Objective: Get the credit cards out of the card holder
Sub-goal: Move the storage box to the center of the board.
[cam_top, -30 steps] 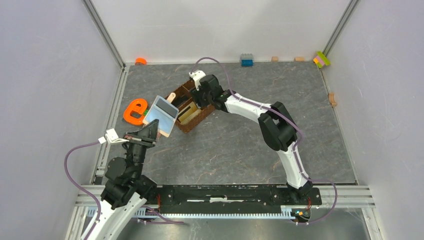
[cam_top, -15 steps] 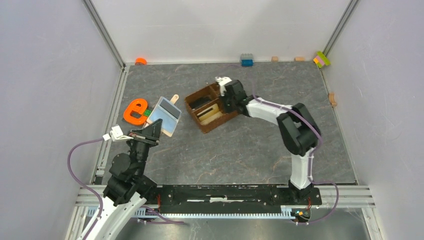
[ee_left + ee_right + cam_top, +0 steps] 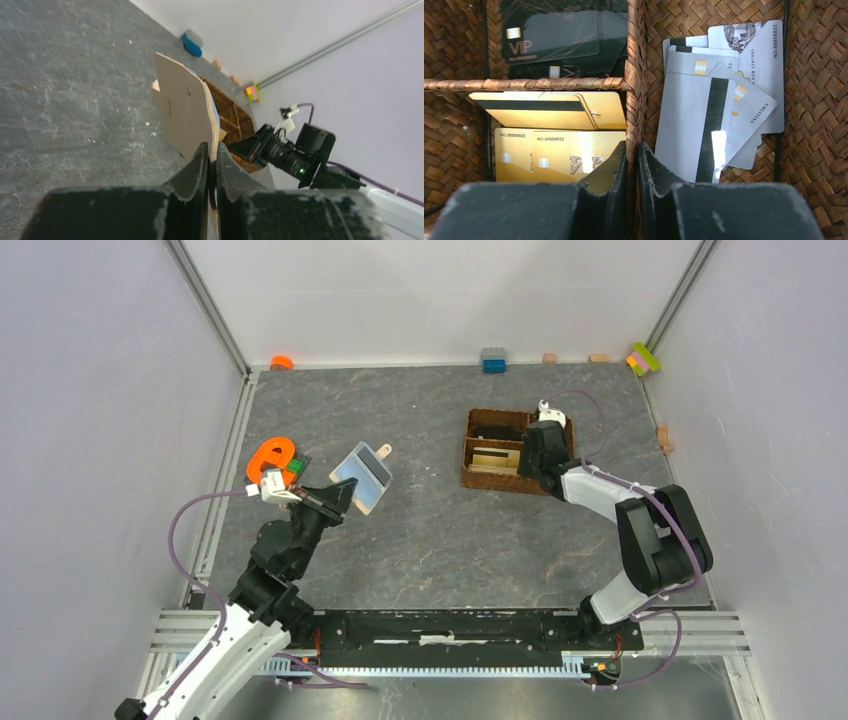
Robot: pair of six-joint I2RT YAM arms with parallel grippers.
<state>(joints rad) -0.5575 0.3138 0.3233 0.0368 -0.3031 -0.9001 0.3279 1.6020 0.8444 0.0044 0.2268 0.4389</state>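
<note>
the left gripper (image 3: pixel 211 152) pinches the wallet (image 3: pixel 185 107), which sticks up past its fingertips; the right gripper (image 3: pixel 631 150) clamps the basket (image 3: pixel 814 125) divider.

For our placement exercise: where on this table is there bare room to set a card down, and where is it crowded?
Free: the tabletop between card holder and wicker basket, and along its near side. Crowded: left edge by the orange letter toy.

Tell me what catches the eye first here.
The left hand holds a beige wallet up over the table's left side. At the right rear, the right hand pinches the inner wall of a wicker basket, its compartments holding black, gold and silver cards.
</note>
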